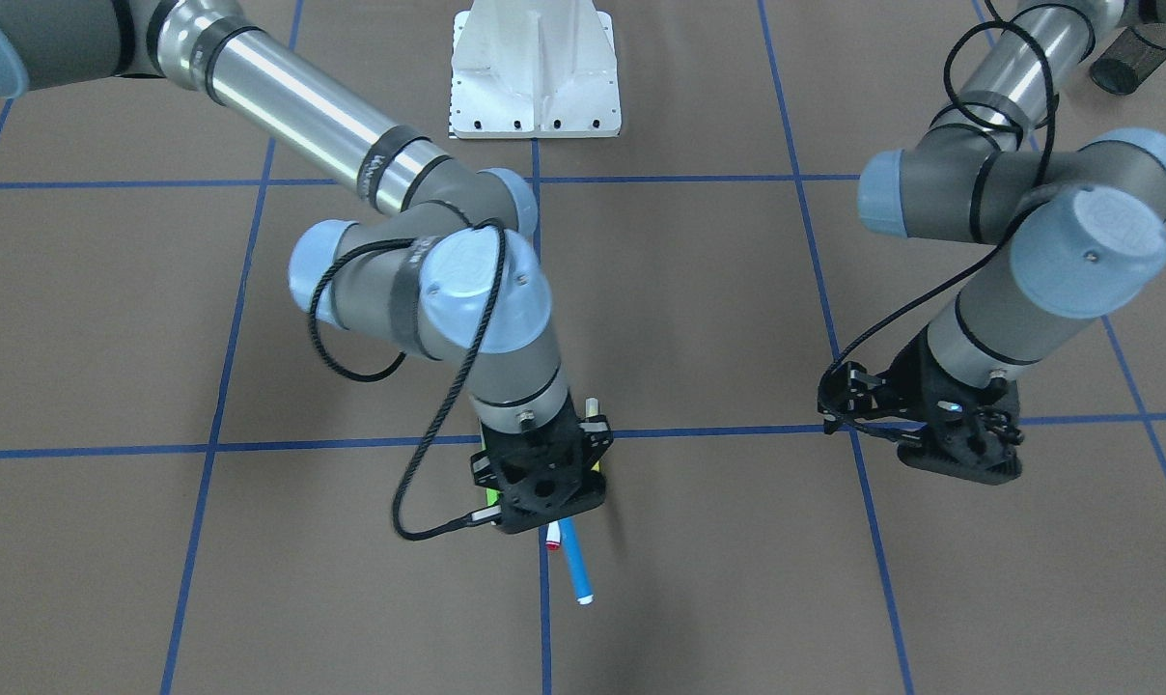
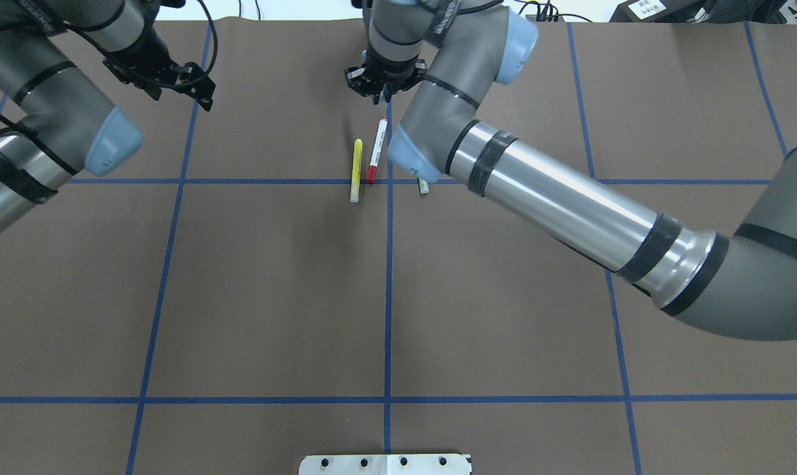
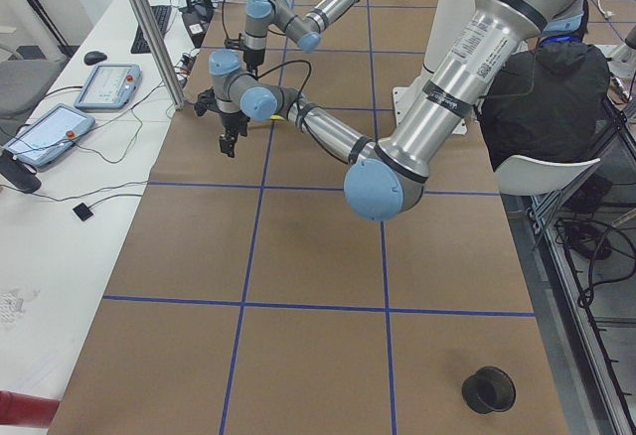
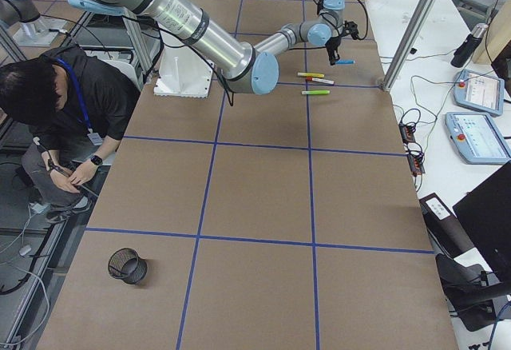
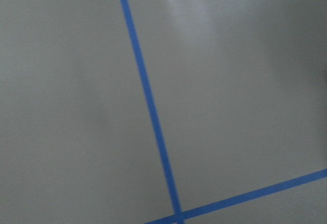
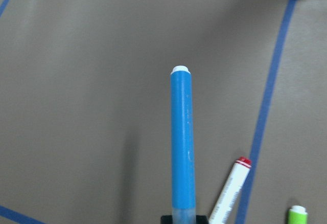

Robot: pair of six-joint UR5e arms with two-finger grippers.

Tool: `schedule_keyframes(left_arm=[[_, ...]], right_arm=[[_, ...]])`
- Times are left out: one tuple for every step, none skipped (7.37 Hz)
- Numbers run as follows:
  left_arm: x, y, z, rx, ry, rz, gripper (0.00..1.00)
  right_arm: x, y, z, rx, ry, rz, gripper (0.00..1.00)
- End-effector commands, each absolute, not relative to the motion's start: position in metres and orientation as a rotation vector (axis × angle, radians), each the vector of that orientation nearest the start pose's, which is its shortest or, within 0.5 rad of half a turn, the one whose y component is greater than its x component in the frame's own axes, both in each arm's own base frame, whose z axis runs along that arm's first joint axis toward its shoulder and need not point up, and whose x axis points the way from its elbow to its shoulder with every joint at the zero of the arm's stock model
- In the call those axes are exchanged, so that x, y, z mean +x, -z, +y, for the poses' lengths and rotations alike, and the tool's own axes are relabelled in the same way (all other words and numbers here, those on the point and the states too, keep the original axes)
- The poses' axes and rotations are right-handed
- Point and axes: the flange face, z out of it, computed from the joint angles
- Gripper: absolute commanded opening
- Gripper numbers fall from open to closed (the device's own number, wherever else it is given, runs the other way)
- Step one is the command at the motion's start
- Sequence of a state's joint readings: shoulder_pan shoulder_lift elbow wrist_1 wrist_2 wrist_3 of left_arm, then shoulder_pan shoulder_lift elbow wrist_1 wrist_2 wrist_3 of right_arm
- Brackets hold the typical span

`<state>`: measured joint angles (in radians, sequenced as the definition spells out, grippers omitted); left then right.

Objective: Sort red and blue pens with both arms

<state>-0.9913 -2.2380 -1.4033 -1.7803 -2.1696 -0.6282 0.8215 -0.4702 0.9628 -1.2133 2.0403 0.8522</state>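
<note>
**Holding one blue pen: table stock, item by item**

1. Right gripper [image 1: 542, 497]. My jaws are closed on one end of the blue pen [image 6: 182, 142]. Nearly the whole sky-blue barrel and its white end jut out beyond them. The pen is up off the table [image 2: 273, 297], and its shadow falls on the brown surface to one side. Place: close to the far edge, about midway along it.

2. Red pen [image 2: 376, 150]. White barrel, red cap, lying flat just beside the centre tape line. It sits a little nearer my base than the right gripper, and nothing touches it.

3. Yellow marker [image 2: 356, 169]. Lying flat just beside the red pen, on my left of it and roughly parallel.

4. Lime-green marker [image 4: 315, 92]. Lying flat on my right of the red pen, near it.

5. Left gripper [image 1: 961, 461]. It hangs over bare table near the far edge, toward my left end and well apart from the pens. Its wrist camera shows only brown surface and blue tape. These jaws stand fully open.

6. Black mesh cup [image 3: 489, 390]. Upright near the corner of the near edge at my left end.

7. Second mesh cup [image 4: 128, 266]. Upright near the corner of the near edge at my right end.
</note>
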Motion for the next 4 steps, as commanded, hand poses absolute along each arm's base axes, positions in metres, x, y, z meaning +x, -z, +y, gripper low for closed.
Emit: schedule_keyframes(left_arm=[[0.43,-0.244,-0.655,0.316,-0.075,0.92,0.98],[0.472,-0.211,-0.65,0.336,-0.052,0.91,0.97],[0.515,-0.176,-0.643,0.339,-0.005,0.906,0.95],[0.545,-0.157,-0.627,0.332,-0.003,0.918,0.91]], right_arm=[[-0.417,-0.221,-0.728,0.184,0.053,-0.904,0.0],[-0.398,-0.246,-0.735,0.176,0.048,-0.882,0.0],[-0.388,-0.261,-0.739,0.164,0.031,-0.871,0.0],[-0.382,-0.276,-0.739,0.147,0.022,-0.869,0.0]])
